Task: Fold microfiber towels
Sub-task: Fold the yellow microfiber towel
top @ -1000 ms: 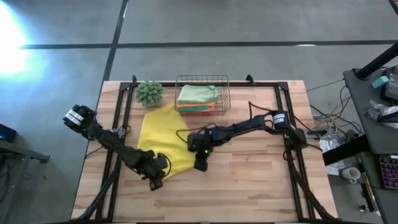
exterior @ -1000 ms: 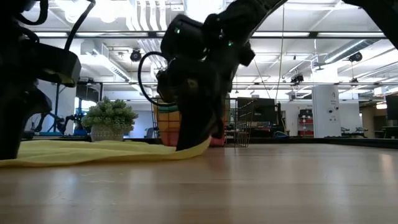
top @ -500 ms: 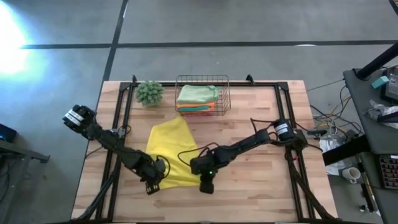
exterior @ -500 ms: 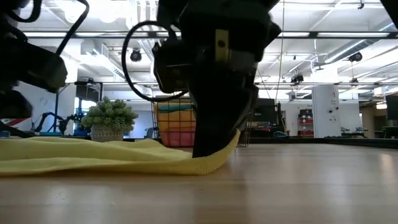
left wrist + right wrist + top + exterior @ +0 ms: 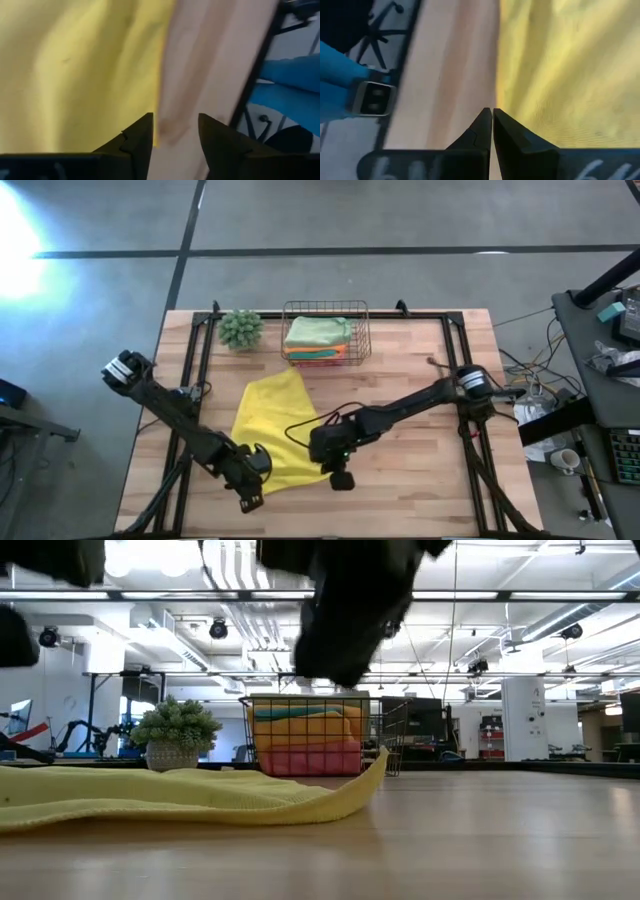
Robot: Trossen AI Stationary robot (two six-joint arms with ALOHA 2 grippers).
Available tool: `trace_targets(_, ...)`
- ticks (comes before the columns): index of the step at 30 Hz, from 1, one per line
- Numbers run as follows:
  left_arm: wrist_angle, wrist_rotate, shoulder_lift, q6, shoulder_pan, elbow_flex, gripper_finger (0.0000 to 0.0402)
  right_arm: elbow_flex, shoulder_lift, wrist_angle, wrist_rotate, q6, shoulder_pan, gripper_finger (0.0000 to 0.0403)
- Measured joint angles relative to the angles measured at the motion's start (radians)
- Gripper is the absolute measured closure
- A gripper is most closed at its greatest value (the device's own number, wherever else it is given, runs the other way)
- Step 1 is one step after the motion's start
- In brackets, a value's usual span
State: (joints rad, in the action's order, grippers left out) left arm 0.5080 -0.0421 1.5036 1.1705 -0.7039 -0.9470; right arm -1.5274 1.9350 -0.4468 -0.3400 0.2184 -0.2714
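A yellow towel (image 5: 275,430) lies spread flat on the wooden table; in the low view its near right corner (image 5: 376,762) curls up a little. My left gripper (image 5: 250,488) is open and hovers over the towel's near left edge (image 5: 160,90). My right gripper (image 5: 341,478) is shut and hovers above the towel's near right edge (image 5: 505,75). In the low view it hangs clear above the cloth (image 5: 345,610). Other folded towels, pale green on orange, lie in the copper wire basket (image 5: 325,332).
The wire basket (image 5: 310,735) stands at the table's far middle, with the small spiky green plant (image 5: 241,328) to its left. Bare wood lies to the right of the towel and along the near edge (image 5: 420,500).
Both grippers have gone toward the table's near edge, and the yellow towel has slid along the table with them, its far edge drawn away from the plant. Both have then risen off the cloth, which now lies free with its right corner curled up.
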Motion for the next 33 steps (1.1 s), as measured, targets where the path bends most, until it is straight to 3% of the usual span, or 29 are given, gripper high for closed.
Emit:
trace_targets(11,-0.005,0.004,0.219,-0.006,-0.033,-0.243,0.0318,0.003,-0.202,-0.223,0.009,-0.159,-0.012,0.0394)
trace_targets(18,-0.008,-0.016,0.311,0.053,-0.034,-0.328,0.0324,0.003,-0.26,-0.421,0.004,-0.176,-0.037,0.0387)
trace_targets(26,-0.054,-0.156,0.314,0.16,-0.038,-0.324,0.0314,0.004,-0.263,-0.609,0.024,-0.15,-0.075,0.0294)
trace_targets(33,-0.054,-0.286,0.313,0.26,-0.039,-0.312,0.0243,0.011,-0.265,-0.762,0.028,-0.123,-0.082,0.0231)
